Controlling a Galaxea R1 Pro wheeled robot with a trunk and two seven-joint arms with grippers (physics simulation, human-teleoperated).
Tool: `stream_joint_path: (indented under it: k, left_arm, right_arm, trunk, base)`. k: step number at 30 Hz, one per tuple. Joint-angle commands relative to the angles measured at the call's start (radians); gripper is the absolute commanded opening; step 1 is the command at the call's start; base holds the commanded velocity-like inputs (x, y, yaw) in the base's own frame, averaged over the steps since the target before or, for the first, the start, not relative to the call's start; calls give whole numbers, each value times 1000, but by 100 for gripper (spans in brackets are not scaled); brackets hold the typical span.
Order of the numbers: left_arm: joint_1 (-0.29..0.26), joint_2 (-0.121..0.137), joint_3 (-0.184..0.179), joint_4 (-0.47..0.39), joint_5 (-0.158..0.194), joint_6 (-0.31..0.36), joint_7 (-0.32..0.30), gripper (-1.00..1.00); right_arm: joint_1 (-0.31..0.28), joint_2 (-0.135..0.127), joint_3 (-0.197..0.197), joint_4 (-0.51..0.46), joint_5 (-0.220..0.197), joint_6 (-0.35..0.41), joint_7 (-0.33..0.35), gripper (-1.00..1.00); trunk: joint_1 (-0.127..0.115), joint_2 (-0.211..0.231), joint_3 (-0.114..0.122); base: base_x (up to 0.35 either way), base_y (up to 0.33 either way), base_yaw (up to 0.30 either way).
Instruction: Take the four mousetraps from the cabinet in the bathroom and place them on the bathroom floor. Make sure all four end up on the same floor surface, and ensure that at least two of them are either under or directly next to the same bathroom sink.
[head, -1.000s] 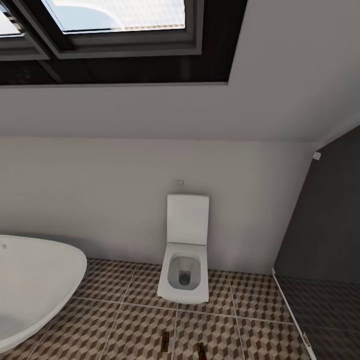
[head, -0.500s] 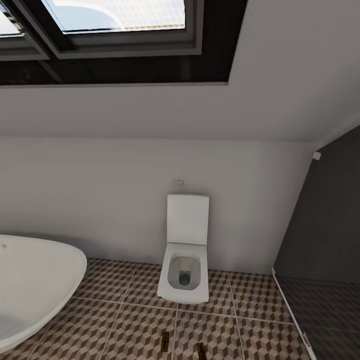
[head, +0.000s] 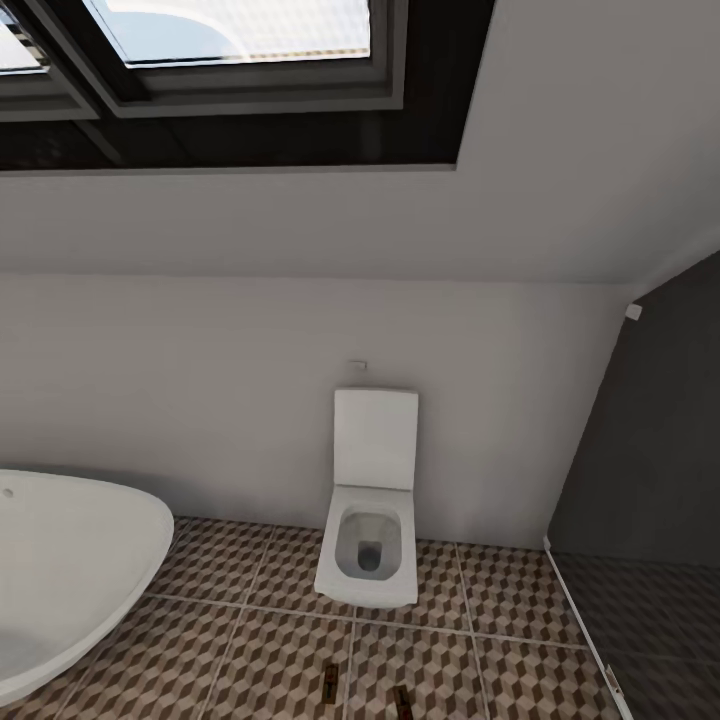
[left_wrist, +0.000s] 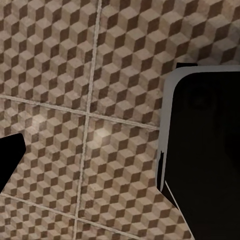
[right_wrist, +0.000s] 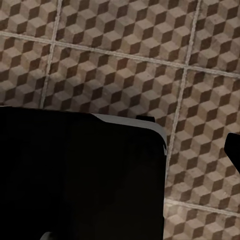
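1. The head view is facing a pale grey wall (head: 180, 380) under a sloped ceiling, with a dark-framed skylight (head: 230, 60) running along the upper left of the frame.
2. A square white toilet (head: 370, 510) is standing at centre frame against the wall, lid up, with bare tiles showing on both of its sides.
3. A white bathtub (head: 70, 570) is curving in from the lower left, its rim ending well apart from the toilet, so a strip of open bathroom floor (head: 250, 640) is lying between them.
4. A dark grey panel (head: 650, 450) is closing off the right side, its pale lower edge slanting down toward the lower right corner.
5. 2 mousetraps are lying flat on the cube-pattern tiles at the bottom edge of the frame: one (head: 329, 684) just left of a grout line, the other (head: 403, 699) to its right and partly cut by the frame edge. They are near each other but apart.
6. The left wrist view is looking down on the same patterned tiles (left_wrist: 85, 100), with a black, pale-edged body (left_wrist: 205, 150) taking the right side.
7. The right wrist view is showing tiles (right_wrist: 150, 55) across the top and a black body (right_wrist: 80, 175) in the lower left.
8. For either tool, I cannot tell whether it is clenched or released.
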Motion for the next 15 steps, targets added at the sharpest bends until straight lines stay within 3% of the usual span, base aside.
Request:
stream_joint_path:
  k: [1,15]
  left_arm:
    - [-1,0,-8,1,5,-2,3,100]
    - [-1,0,-9,1,5,-3,3,100]
  right_arm:
    - [-1,0,6,1,-4,-3,-1,100]
    - [-1,-1,6,1,-4,-4,-1,100]
  trunk:
    - [1,-2,-2]
    - [1,-2,-2]
  base:
    - [0,0,0]
    - [0,0,0]
